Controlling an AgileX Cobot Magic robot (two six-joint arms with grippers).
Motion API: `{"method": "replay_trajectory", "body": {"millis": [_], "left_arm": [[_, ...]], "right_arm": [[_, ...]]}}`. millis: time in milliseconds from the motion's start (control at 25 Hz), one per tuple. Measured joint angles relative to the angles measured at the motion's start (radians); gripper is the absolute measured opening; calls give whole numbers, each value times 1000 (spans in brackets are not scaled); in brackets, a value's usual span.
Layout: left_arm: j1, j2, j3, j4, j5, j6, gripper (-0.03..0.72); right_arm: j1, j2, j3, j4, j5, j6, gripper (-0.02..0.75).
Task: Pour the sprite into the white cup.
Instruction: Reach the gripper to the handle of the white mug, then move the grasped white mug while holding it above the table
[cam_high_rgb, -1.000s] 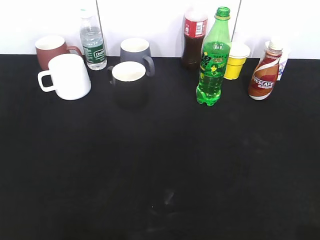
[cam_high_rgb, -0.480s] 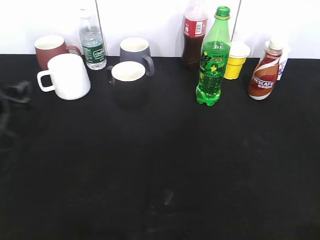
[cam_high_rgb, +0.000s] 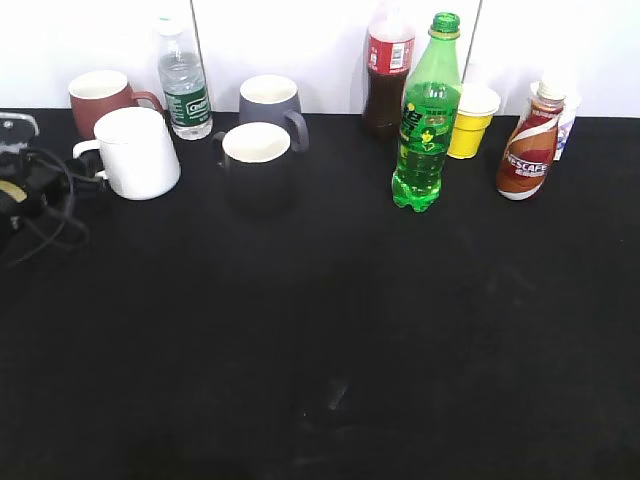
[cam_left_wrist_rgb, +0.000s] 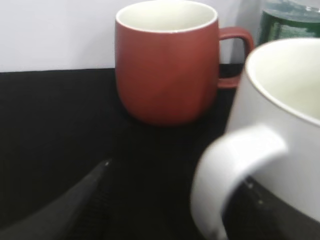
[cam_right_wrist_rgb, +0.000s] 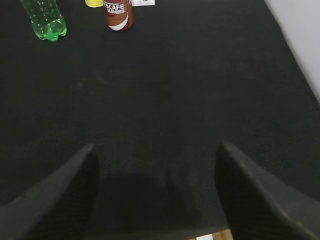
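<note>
The sprite (cam_high_rgb: 426, 118), a tall green bottle with its cap on, stands upright at the back, right of centre; its base shows in the right wrist view (cam_right_wrist_rgb: 45, 19). The white cup (cam_high_rgb: 142, 152) stands at the back left with its handle pointing left. My left gripper (cam_high_rgb: 68, 170) is open at that handle. In the left wrist view the cup (cam_left_wrist_rgb: 285, 115) fills the right side and its handle (cam_left_wrist_rgb: 235, 170) lies by the open jaws (cam_left_wrist_rgb: 177, 175). My right gripper (cam_right_wrist_rgb: 156, 150) is open and empty over bare table, out of the exterior view.
Behind the white cup stand a red-brown mug (cam_high_rgb: 98, 95) and a small water bottle (cam_high_rgb: 184, 82). A dark mug (cam_high_rgb: 258, 158) and a grey mug (cam_high_rgb: 272, 102) stand mid-back. A cola bottle (cam_high_rgb: 388, 70), a yellow cup (cam_high_rgb: 472, 122) and a Nescafe bottle (cam_high_rgb: 526, 150) flank the sprite.
My left arm has come in from the left edge and moved right, up to the white cup's handle. The bottles and mugs have not moved.
</note>
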Motion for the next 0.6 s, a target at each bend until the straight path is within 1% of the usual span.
{"method": "replay_trajectory", "body": {"millis": [120,200,280,320,360,400,520,600], "left_arm": [[0,38,-85,-3,29,-30,487],[0,77,-150,-3,71,-42,444],[7,102,-199,42,82,-51,355],[8,105,-210,77,84,-53,283],[8,105,-211,114,85,-57,171],[8,105,-211,142,80,-67,90],[10,102,-209,158,71,-89,87],[10,51,-162,138,92,-91,72]], "right_arm": [[0,0,0,0,0,-1,538],[0,0,0,0,0,-1,538],[0,0,0,1,0,-1,538],[0,0,0,2,0,-1,538],[0,0,0,4,0,-1,538],[0,0,0,4,0,0,538],[0,0,0,4,0,0,538],[0,0,0,4,0,0,538]]}}
